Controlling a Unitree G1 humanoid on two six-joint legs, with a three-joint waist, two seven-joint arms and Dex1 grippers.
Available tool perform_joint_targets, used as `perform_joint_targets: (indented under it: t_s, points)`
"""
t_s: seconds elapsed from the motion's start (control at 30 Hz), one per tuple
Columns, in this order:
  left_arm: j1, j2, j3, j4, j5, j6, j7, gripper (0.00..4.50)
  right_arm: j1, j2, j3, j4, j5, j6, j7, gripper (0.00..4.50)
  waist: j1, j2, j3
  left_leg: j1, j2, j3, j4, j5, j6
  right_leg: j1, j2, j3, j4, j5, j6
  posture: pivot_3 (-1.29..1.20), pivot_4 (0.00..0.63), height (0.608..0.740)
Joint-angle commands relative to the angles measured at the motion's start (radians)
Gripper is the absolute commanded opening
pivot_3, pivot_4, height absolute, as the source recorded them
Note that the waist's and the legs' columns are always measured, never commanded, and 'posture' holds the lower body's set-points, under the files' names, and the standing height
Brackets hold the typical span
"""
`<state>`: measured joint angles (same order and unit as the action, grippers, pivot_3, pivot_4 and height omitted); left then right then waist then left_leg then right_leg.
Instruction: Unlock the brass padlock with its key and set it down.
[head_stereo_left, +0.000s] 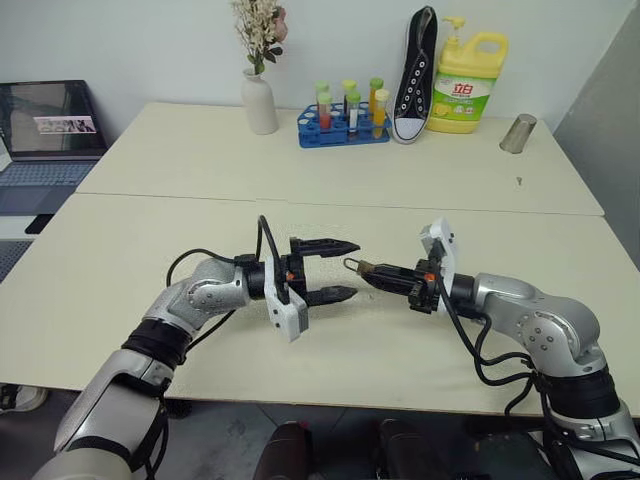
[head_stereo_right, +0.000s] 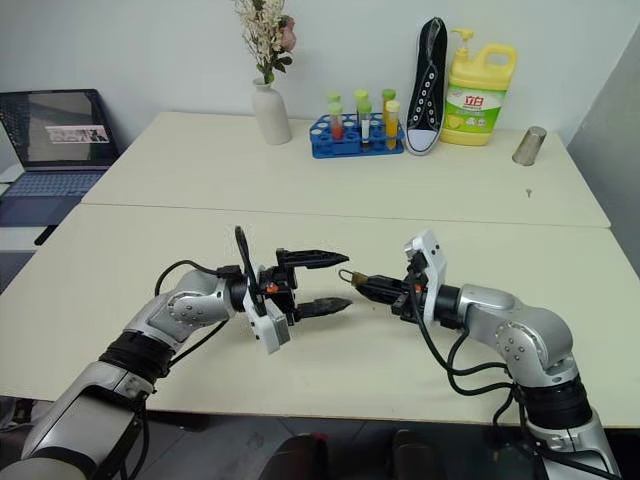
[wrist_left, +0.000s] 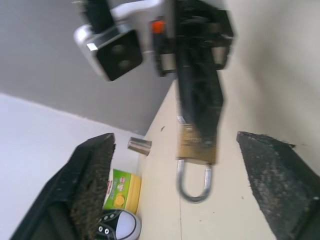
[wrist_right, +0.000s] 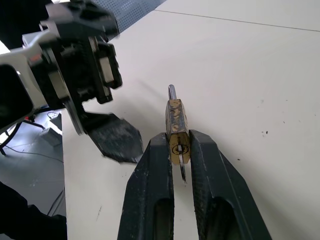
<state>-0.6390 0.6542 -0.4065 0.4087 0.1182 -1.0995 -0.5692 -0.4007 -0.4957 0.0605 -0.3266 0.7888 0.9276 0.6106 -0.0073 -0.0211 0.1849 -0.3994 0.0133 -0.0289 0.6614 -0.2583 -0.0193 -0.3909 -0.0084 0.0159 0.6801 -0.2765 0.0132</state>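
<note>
My right gripper (wrist_right: 181, 150) has its jaws pressed tight on the brass padlock (wrist_right: 176, 127), pinching the lower end of the body between the two black fingers. The body sticks out past the fingertips, with the silvery shackle (wrist_left: 194, 182) at the far end, pointing toward my other arm. A thin sliver of metal shows below the keyhole between the jaws; I cannot tell whether it is the key.

My left gripper (head_stereo_left: 335, 270) has its jaws spread wide, holding nothing. One finger (head_stereo_left: 325, 246) sits above and the other below the line of the padlock, and the shackle's tip lies just inside the gap between them, touching neither. From the left wrist, the padlock hangs between the two rough pads (wrist_left: 92, 175) with clear space on both sides.

Both grippers are raised over the desk (head_stereo_left: 120, 280), tip facing tip, near each other but apart.
</note>
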Motion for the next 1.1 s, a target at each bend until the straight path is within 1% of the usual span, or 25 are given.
perform_joint_targets:
  t_s: [0.03,0.2,0.27,0.33,0.43,0.53,0.67,0.8,0.93,1.1]
  points:
    - [-0.005,0.002,0.042,-0.104,-0.148,0.104,-0.038,2.96,0.005,-0.013,-0.024,-0.021,-0.010,-0.028,0.025,0.12,0.000,0.000,0.000,0.000,0.000,0.000,0.000,0.000,0.000,0.000,0.000,0.000,0.000,0.000,0.000,0.00,0.150,0.740]
    - [-0.001,-0.041,0.100,-0.179,-0.287,0.329,-0.076,1.22,0.008,-0.032,-0.017,-0.051,-0.033,-0.051,0.051,0.12,0.000,0.000,0.000,0.000,0.000,0.000,0.000,0.000,0.000,0.000,0.000,0.000,0.000,0.000,0.000,0.00,0.150,0.740]
    - [-0.020,-0.067,0.127,-0.150,-0.344,0.465,-0.107,0.54,0.006,-0.048,-0.006,-0.078,-0.044,-0.070,0.074,0.12,-0.001,0.000,0.000,0.000,0.000,0.000,0.000,0.000,0.000,0.000,0.002,0.000,0.000,0.000,0.000,0.00,0.150,0.740]
    - [-0.033,-0.090,0.152,-0.127,-0.367,0.552,-0.128,0.01,0.002,-0.056,0.000,-0.091,-0.054,-0.084,0.091,0.12,-0.001,0.000,0.000,0.000,0.000,0.000,0.000,0.000,0.000,0.000,0.005,0.000,0.000,0.000,0.000,0.00,0.150,0.740]
    - [-0.036,-0.117,0.159,-0.104,-0.400,0.667,-0.207,0.00,0.004,-0.055,-0.005,-0.108,-0.056,-0.093,0.101,0.12,-0.001,0.000,0.000,0.000,0.000,0.000,0.000,0.000,0.000,0.000,0.005,-0.001,0.000,-0.001,0.002,0.00,0.150,0.740]
    - [-0.013,-0.137,0.138,-0.121,-0.440,0.782,-0.325,0.00,0.006,-0.044,-0.013,-0.130,-0.046,-0.094,0.098,0.12,-0.001,0.000,0.000,0.000,0.000,0.000,0.000,0.000,0.000,0.000,0.006,0.000,0.000,0.000,0.001,0.00,0.150,0.740]
    - [0.017,-0.157,0.151,-0.153,-0.468,0.904,-0.405,0.00,0.010,-0.042,-0.017,-0.141,-0.046,-0.093,0.098,0.12,-0.001,0.000,0.000,0.000,0.000,0.000,0.000,0.000,0.000,0.000,0.006,0.000,0.000,0.000,0.000,0.00,0.150,0.740]
    - [0.087,-0.136,0.130,-0.293,-0.543,1.109,-0.526,0.00,0.015,-0.036,-0.032,-0.139,-0.043,-0.096,0.089,0.12,-0.003,0.000,0.000,0.000,0.000,0.000,0.000,0.000,0.000,0.000,0.005,0.001,0.000,0.000,0.000,0.00,0.150,0.740]
    - [0.105,-0.136,0.165,-0.359,-0.572,1.219,-0.552,0.00,0.012,-0.036,-0.031,-0.127,-0.052,-0.104,0.095,0.12,-0.003,0.000,0.000,0.000,0.000,-0.001,0.000,0.000,0.000,0.000,0.005,0.001,0.000,-0.001,0.000,0.00,0.150,0.740]
    - [0.117,-0.135,0.196,-0.425,-0.582,1.283,-0.552,0.00,0.012,-0.046,-0.020,-0.105,-0.070,-0.121,0.110,0.12,-0.003,0.000,0.000,0.000,0.000,-0.001,0.000,0.000,0.000,0.000,0.005,0.001,0.000,-0.001,0.002,0.00,0.150,0.740]
